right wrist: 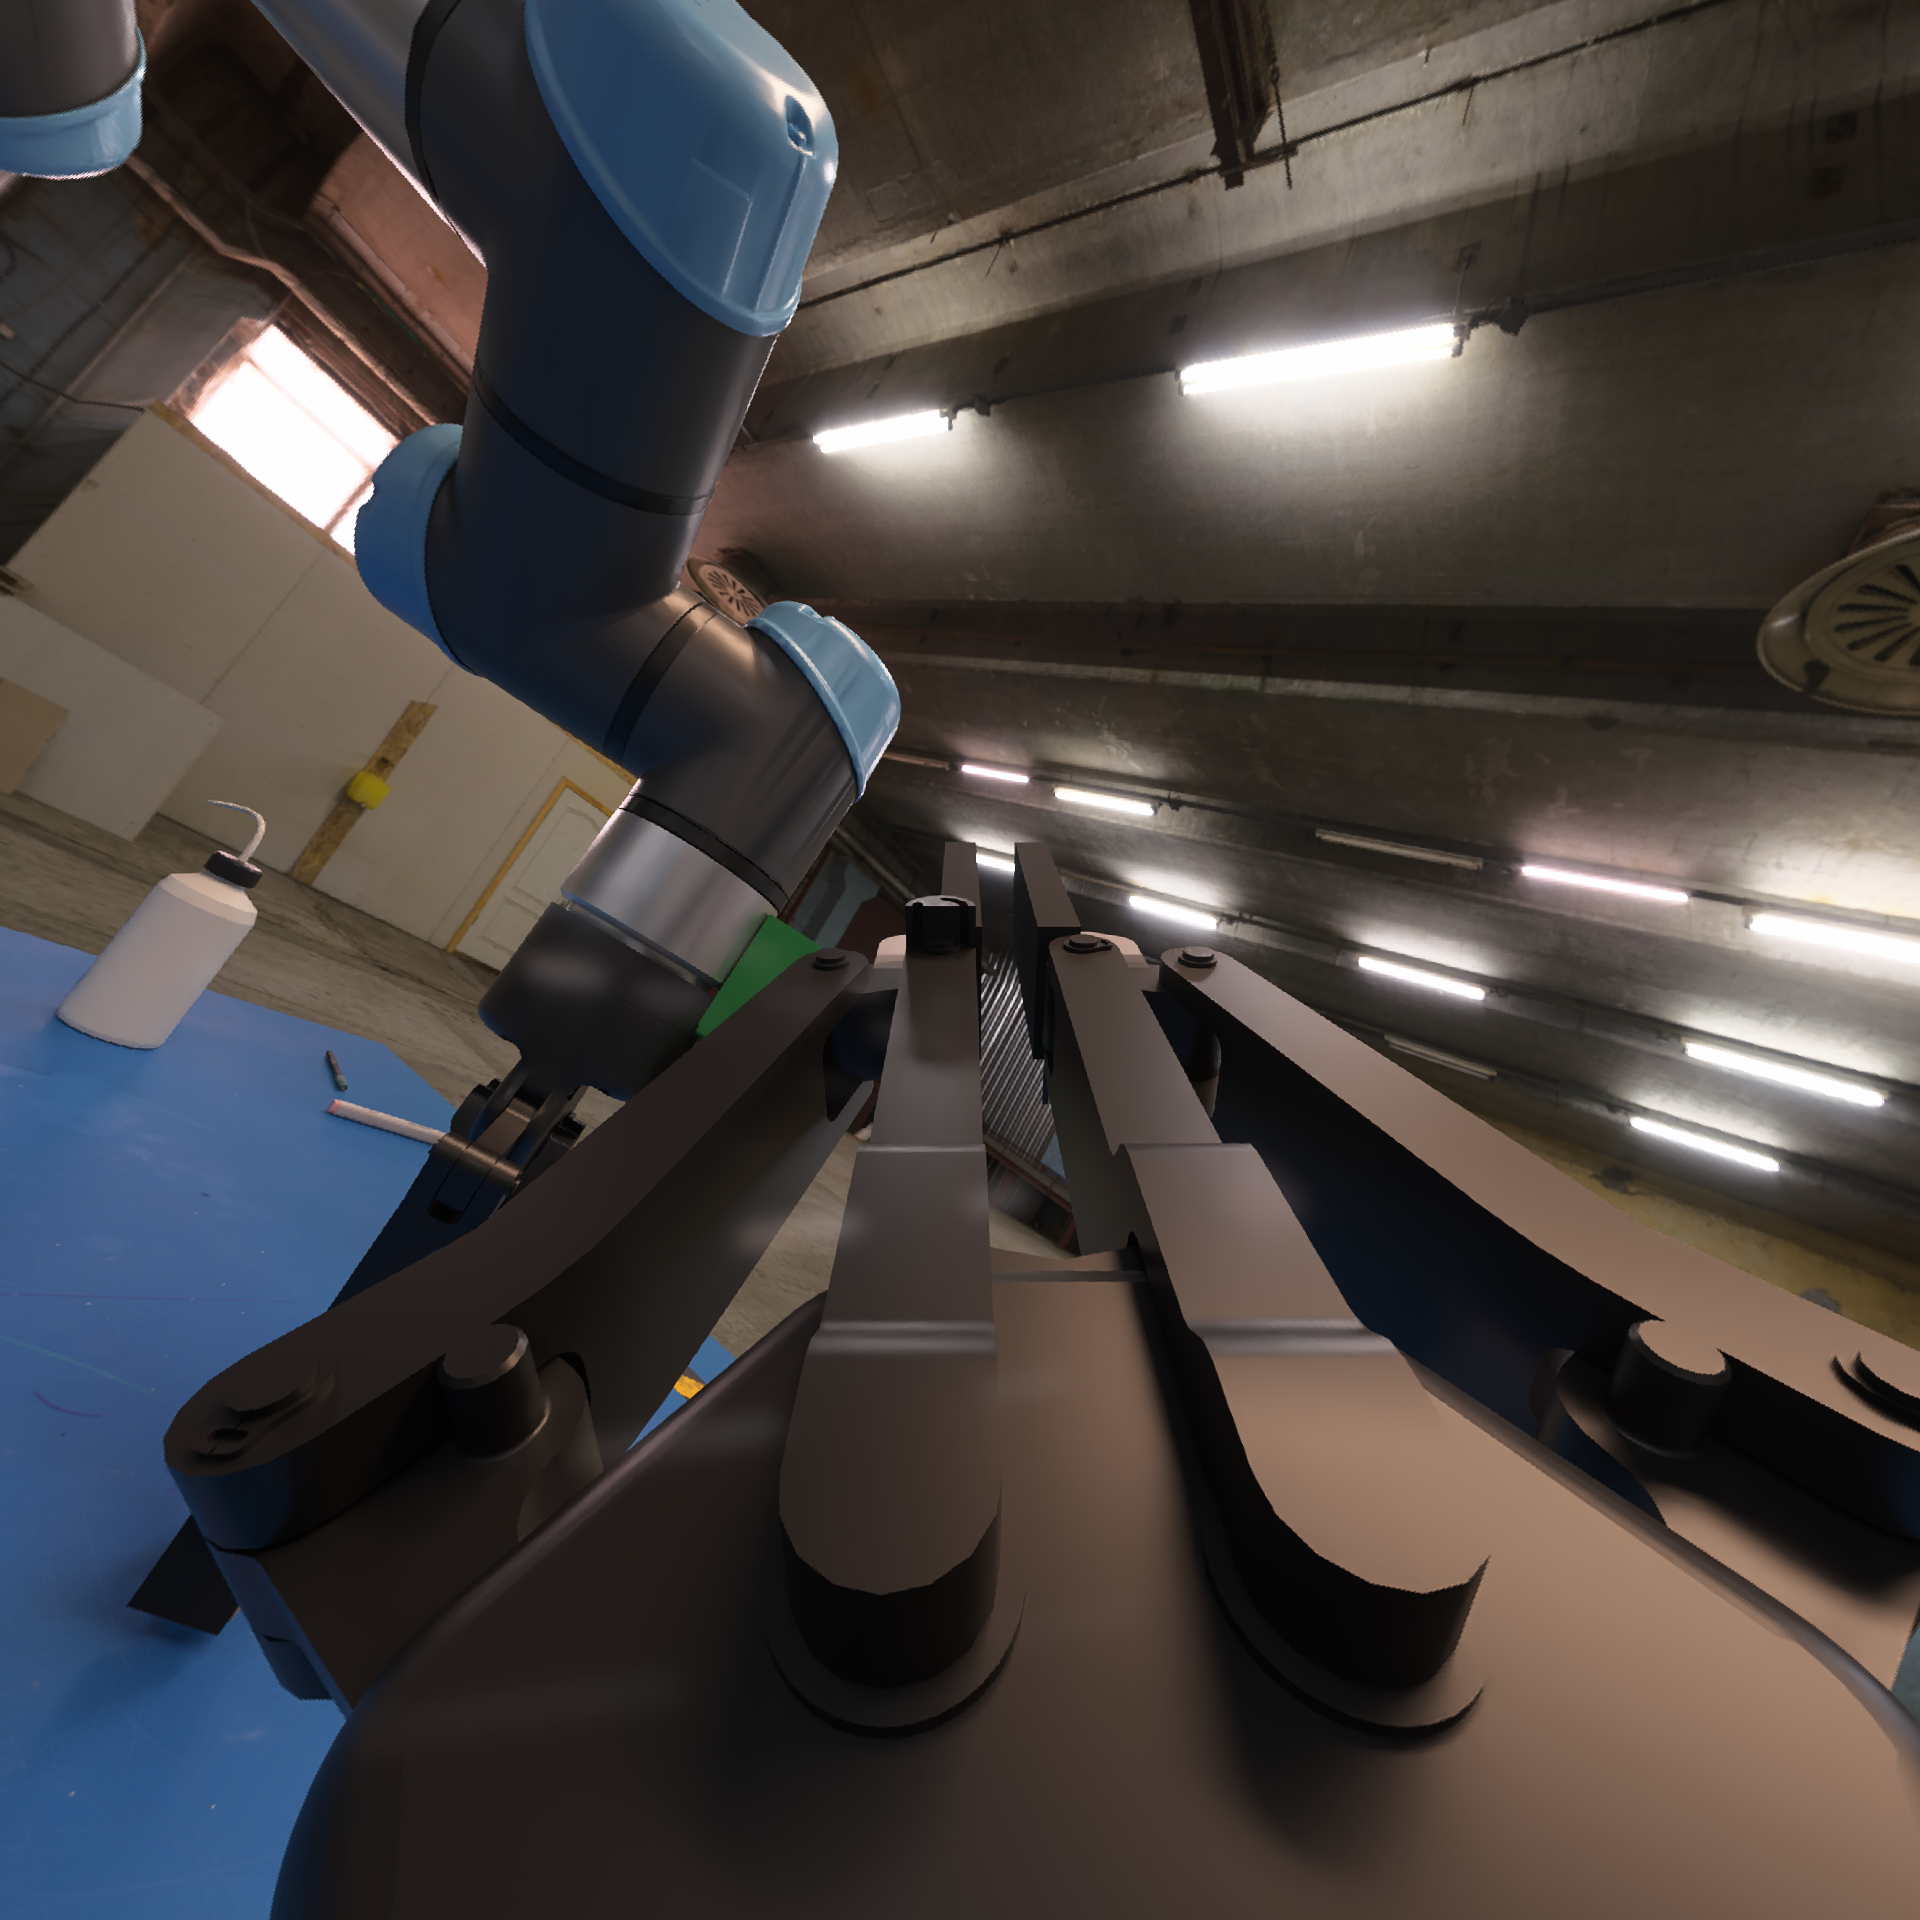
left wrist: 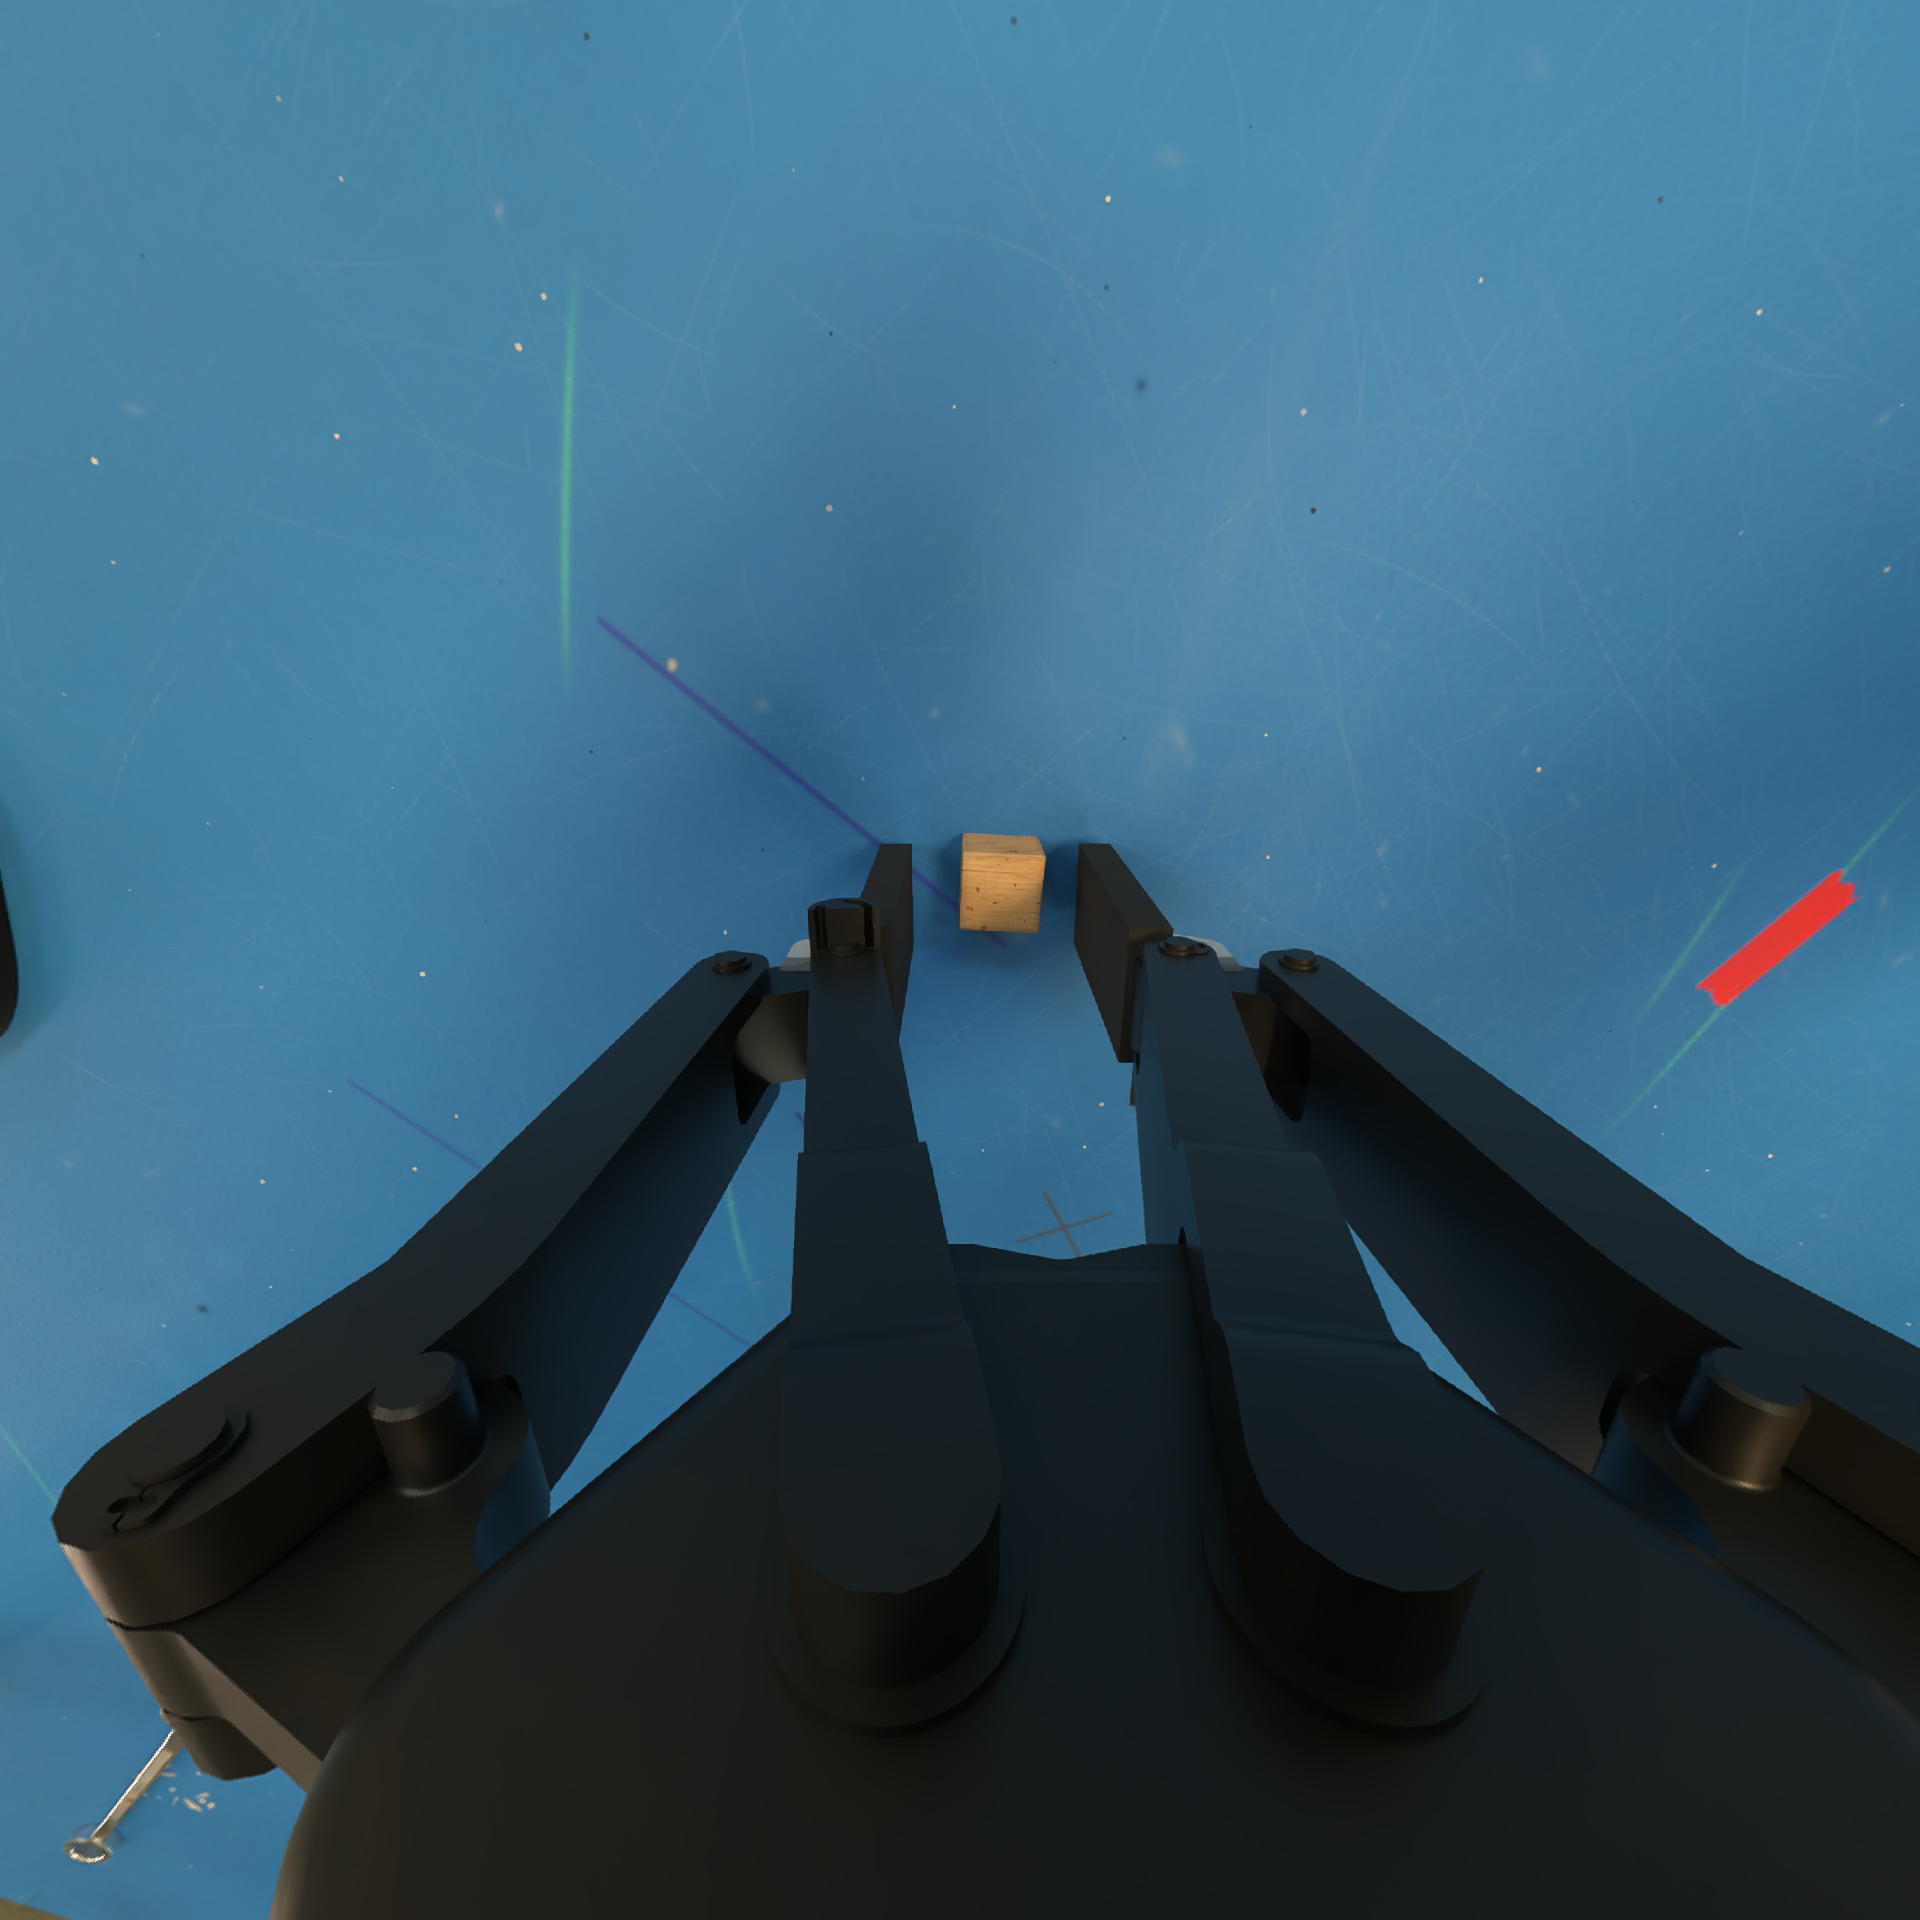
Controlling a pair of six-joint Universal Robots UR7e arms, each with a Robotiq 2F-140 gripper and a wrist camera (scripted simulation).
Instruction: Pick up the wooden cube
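The wooden cube [left wrist: 1001, 881] is small and light tan and rests on the blue table [left wrist: 1039, 416] in the left wrist view. My left gripper [left wrist: 995, 868] points down at it, open, with one fingertip on each side of the cube. A small gap shows on both sides, so neither pad touches it. My right gripper [right wrist: 995, 868] is shut and empty, raised and aimed up towards the ceiling. In the right wrist view the left arm [right wrist: 623, 468] reaches down to the table [right wrist: 156, 1299]; the cube is hidden there.
A red tape strip [left wrist: 1779, 937] lies to the right of the cube. A small metal pin [left wrist: 120, 1808] lies at the lower left. A white squeeze bottle [right wrist: 156, 956] stands at the table's far side, with a white marker [right wrist: 384, 1120] and a dark crayon [right wrist: 335, 1062] near it.
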